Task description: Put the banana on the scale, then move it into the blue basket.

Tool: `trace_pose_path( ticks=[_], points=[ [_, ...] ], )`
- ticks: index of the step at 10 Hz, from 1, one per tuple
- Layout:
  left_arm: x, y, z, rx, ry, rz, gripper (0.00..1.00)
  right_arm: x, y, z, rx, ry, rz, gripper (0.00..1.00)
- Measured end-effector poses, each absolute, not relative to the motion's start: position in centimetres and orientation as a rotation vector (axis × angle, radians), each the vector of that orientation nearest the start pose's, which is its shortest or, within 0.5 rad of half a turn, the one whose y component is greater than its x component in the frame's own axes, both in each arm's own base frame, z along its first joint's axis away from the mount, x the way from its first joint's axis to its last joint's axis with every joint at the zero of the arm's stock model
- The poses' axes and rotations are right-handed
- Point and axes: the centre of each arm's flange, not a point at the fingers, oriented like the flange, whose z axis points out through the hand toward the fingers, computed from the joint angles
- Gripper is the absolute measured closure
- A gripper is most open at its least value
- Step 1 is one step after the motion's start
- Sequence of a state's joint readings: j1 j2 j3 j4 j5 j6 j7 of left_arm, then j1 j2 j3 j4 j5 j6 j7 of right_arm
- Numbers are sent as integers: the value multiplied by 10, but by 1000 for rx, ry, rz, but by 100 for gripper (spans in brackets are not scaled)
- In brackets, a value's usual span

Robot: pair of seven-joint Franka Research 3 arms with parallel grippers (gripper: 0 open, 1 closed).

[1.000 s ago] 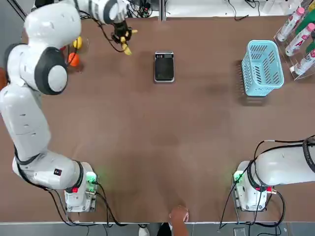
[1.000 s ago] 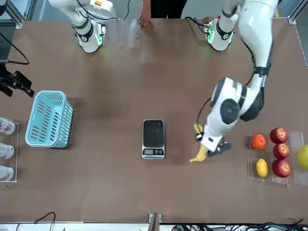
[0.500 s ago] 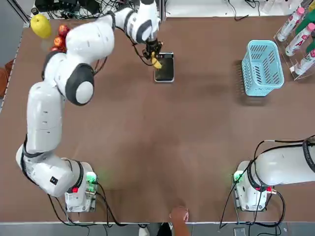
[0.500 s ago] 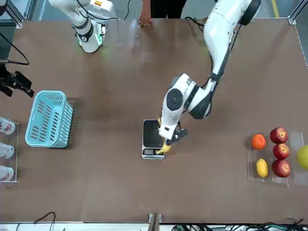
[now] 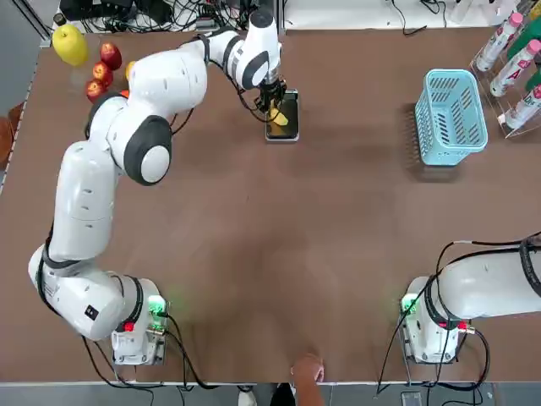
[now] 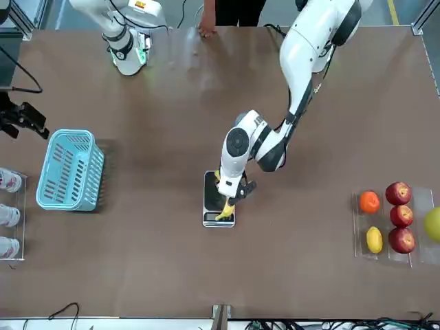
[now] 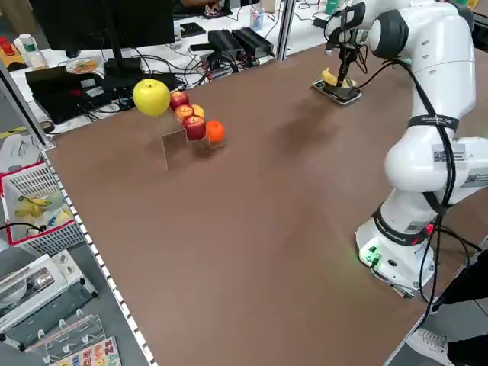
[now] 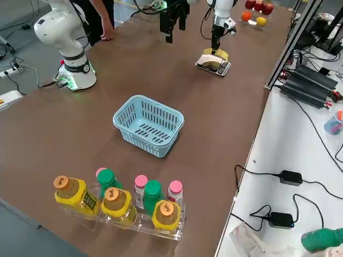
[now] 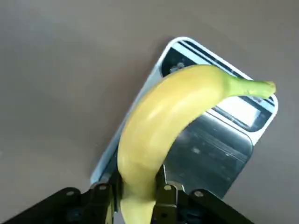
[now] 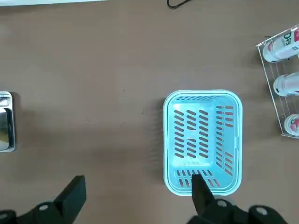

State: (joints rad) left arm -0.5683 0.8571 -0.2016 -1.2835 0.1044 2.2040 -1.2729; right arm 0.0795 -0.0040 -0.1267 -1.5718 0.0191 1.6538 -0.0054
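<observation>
Left pincer's [image 9: 138,179] banana [image 9: 159,116] moved over scale [image 9: 210,154], roughly lengthwise, stem displayward.

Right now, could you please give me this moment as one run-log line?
left gripper: holding banana, over scale | right gripper: open, idle, near basket | basket: no banana inside

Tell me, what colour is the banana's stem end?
The banana's stem is yellowish green, best seen in the left wrist view.

Glossy smooth skin is seen on the apples [image 6: 401,240]. The basket [image 5: 450,118] is moulded in slotted plastic. A smooth brown finish is shown by the table [image 5: 254,254]. The scale [image 9: 210,154] is topped with a shiny plate.
</observation>
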Motion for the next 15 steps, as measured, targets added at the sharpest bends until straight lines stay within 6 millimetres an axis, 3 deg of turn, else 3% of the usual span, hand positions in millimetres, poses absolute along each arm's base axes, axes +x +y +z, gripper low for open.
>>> trace_pose_path(
  ticks=[5, 6, 9, 10, 11, 13, 14, 15],
  points=[
    [550, -520, 226, -3152, -875, 107, 63, 561, -24, 632, -3121, 65, -129, 0],
    [550, -519, 225, -3150, -877, 108, 56, 561, -24, 632, -3121, 64, -128, 0],
    [556, -514, 230, -3141, -893, 112, 14, 562, -23, 630, -3121, 59, -123, 0],
    [563, -510, 241, -3143, -912, 108, 0, 562, -22, 630, -3121, 56, -123, 0],
    [574, -500, 265, -3139, -942, 97, 0, 562, -20, 630, -3121, 52, -123, 0],
    [604, -458, 350, -3136, -1026, 37, 0, 563, -10, 629, -3121, -5, -127, 0],
    [613, -428, 398, -3122, -1048, 16, 0, 566, 8, 628, -3120, -95, -131, 0],
    [617, -392, 441, -3087, -1032, 26, 0, 574, 43, 626, -3116, -201, -141, 0]
  ],
)
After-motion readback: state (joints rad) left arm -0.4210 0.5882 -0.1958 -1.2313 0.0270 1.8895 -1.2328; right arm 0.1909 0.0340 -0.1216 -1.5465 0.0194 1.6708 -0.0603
